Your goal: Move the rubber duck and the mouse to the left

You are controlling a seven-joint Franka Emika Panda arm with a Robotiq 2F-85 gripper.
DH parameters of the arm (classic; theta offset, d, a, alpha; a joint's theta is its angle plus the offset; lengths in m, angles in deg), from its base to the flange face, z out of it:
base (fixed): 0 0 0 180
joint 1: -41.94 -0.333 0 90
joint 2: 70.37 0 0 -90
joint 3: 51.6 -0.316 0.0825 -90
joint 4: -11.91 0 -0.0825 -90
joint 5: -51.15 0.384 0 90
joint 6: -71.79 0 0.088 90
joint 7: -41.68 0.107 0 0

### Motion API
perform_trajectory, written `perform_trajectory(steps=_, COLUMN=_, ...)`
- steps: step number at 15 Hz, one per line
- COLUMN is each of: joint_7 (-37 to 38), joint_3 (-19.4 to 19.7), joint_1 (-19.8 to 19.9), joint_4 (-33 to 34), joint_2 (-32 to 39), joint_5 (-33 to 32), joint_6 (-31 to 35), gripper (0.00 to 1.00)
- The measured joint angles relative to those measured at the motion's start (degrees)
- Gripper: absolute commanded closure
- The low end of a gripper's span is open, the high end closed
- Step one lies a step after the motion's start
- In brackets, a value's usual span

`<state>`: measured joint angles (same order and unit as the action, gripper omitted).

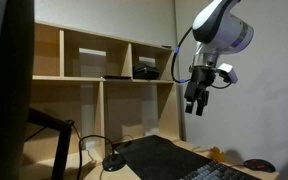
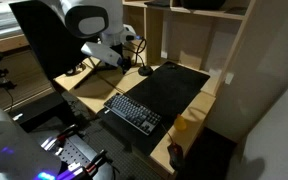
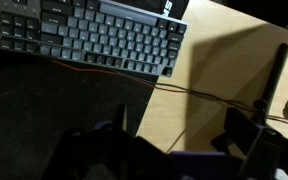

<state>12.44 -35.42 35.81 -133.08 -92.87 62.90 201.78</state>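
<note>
1. While nothing is yet gripped, the far left is taken up by open wooden shelving (image 1: pixel 94 65), which stands behind the table (image 1: pixel 196 150) and has no part in the task.
2. Below the shelving, a black round base (image 1: pixel 114 163) with a cable sits at the left edge of the dark mat (image 1: pixel 154 155). I judge that anything carried leftward will have to be set down clear of it.
3. Further right, the keyboard (image 1: pixel 216 173) lies along the front of the mat. The wrist view shows most of the keyboard at its top edge, so the camera is looking down from well above the table.
4. Above the right part of the mat, the arm (image 1: pixel 222 30) holds the jaws pointing down at a slight tilt, high over the table and touching nothing. In the dim wrist view the jaws stand apart with nothing between them, probably so that they are ready to drop over a small thing.
5. The rubber duck (image 1: pixel 216 153) sits on bare wood just right of the mat and behind the keyboard, below the jaws and slightly to their right. As the nearer task thing, it looks like the likelier first target.
6. Farthest right, the mouse (image 1: pixel 259 165) rests on the table, near the duck but apart from it. Both things lie on the right side, so neither move to the left has been made yet.
</note>
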Motion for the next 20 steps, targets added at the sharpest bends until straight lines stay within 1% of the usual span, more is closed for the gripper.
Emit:
perform_trajectory(steps=2, joint_7=0.0, joint_3=-0.2, joint_1=0.1, joint_4=0.0, joint_2=0.0, joint_5=0.0, joint_6=0.0, gripper=0.00)
perform_trajectory(steps=4, joint_7=3.0, joint_3=-0.9, joint_1=0.5, joint_4=-0.1, joint_2=0.0, joint_5=1.6, joint_6=1.2, gripper=0.00)
perform_trajectory(steps=5, joint_7=4.3, joint_3=-0.4, joint_1=1.1, joint_4=0.5, joint_2=0.5, joint_5=2.3, joint_6=2.1, gripper=0.00)
perform_trajectory(steps=9, joint_7=4.8, joint_3=5.3, joint_1=7.4, joint_4=7.2, joint_2=6.4, joint_5=3.3, joint_6=3.5, gripper=0.00)
perform_trajectory(steps=10, joint_7=4.2, joint_3=5.6, joint_1=8.5, joint_4=8.1, joint_2=7.2, joint_5=3.3, joint_6=3.4, gripper=0.00)
perform_trajectory(steps=13, joint_7=4.4, joint_3=4.3, joint_1=8.6, joint_4=7.8, joint_2=7.0, joint_5=3.3, joint_6=3.4, gripper=0.00)
perform_trajectory(steps=14, joint_7=5.1, joint_3=3.7, joint_1=8.8, joint_4=7.8, joint_2=7.2, joint_5=2.9, joint_6=3.6, gripper=0.00)
perform_trajectory(steps=15, joint_7=7.6, joint_3=3.5, joint_1=9.2, joint_4=8.0, joint_2=8.1, joint_5=2.3, joint_6=3.7, gripper=0.00)
perform_trajectory(steps=17, joint_7=10.9, joint_3=3.8, joint_1=10.8, joint_4=8.7, joint_2=12.5, joint_5=2.7, joint_6=7.4, gripper=0.00)
perform_trajectory(steps=20, joint_7=12.4, joint_3=4.9, joint_1=14.3, joint_4=10.9, joint_2=22.5, joint_5=5.8, joint_6=14.4, gripper=0.00)
